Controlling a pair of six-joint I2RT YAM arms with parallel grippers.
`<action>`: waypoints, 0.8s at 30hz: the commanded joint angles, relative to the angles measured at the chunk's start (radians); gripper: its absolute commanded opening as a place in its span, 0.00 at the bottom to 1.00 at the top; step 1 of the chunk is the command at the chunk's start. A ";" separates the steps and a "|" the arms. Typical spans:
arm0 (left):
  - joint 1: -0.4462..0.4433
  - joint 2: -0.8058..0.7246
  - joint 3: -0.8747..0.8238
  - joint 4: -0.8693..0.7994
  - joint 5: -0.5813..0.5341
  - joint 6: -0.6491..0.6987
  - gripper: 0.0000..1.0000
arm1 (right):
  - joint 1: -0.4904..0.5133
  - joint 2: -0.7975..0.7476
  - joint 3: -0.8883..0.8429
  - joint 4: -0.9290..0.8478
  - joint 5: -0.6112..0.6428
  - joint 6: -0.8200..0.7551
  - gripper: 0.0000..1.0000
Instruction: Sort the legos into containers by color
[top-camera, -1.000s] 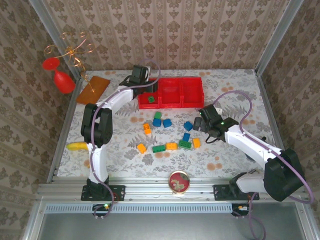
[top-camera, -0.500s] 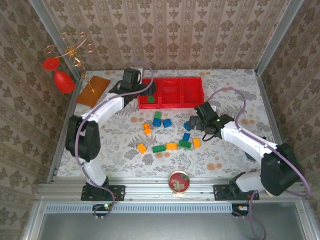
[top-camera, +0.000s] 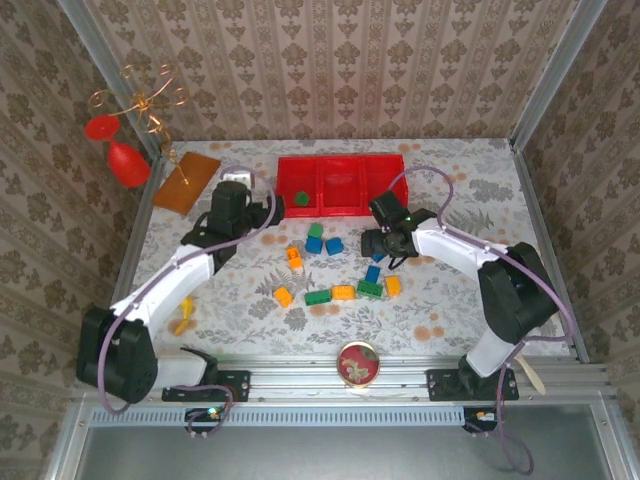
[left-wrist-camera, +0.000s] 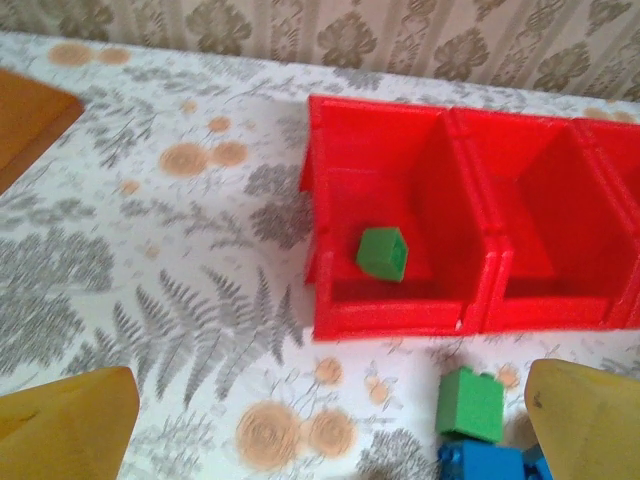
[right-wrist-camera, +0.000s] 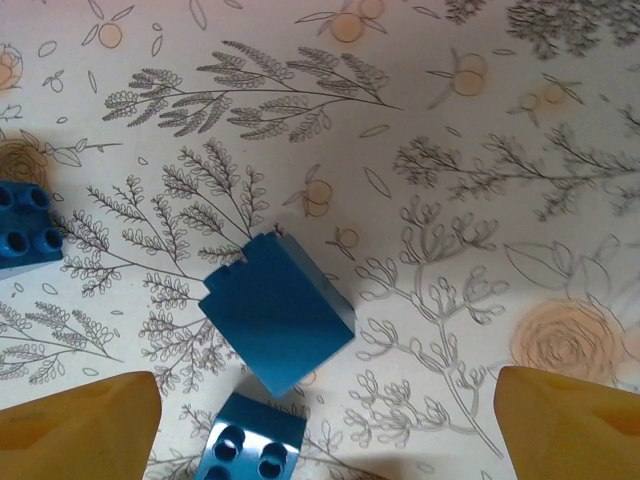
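- nearest, on the flowered desk (top-camera: 450, 300): a loose scatter of legos (top-camera: 343, 292) in orange, green and blue, all mixed and not yet sorted.
- just beyond, right claw (right-wrist-camera: 320, 425) hanging low over a blue brick (right-wrist-camera: 277, 325), fingers spread wide to either side and touching nothing.
- right beside that piece, a second blue brick (right-wrist-camera: 252, 450), studs up, close enough to get in the way.
- probably light, hard and stiff, with smooth, slippery faces and no give under a pinch, so likely to twist or squirt out if caught on a corner.
- sits at an angle to the fingers, so best to square up first, then pinch across two flat opposite sides, low on the body and clear of the neighbour.
- further left, left claw (left-wrist-camera: 325, 430) also spread wide and carrying nothing, facing the bins, with a loose green piece (left-wrist-camera: 470, 403) on the desk near one finger.
- farthest, the containers (top-camera: 340, 160): three red bins joined side by side, with one green brick (left-wrist-camera: 383, 252) lying in the leftmost.
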 joint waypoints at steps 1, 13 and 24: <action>0.021 -0.080 -0.065 -0.004 -0.037 -0.040 1.00 | 0.007 0.048 0.046 -0.055 -0.026 -0.060 0.87; 0.087 -0.181 -0.184 -0.062 0.004 -0.079 1.00 | 0.007 0.153 0.107 -0.069 -0.059 -0.121 0.86; 0.103 -0.147 -0.186 -0.046 0.039 -0.098 1.00 | 0.006 0.213 0.145 -0.086 -0.048 -0.141 0.84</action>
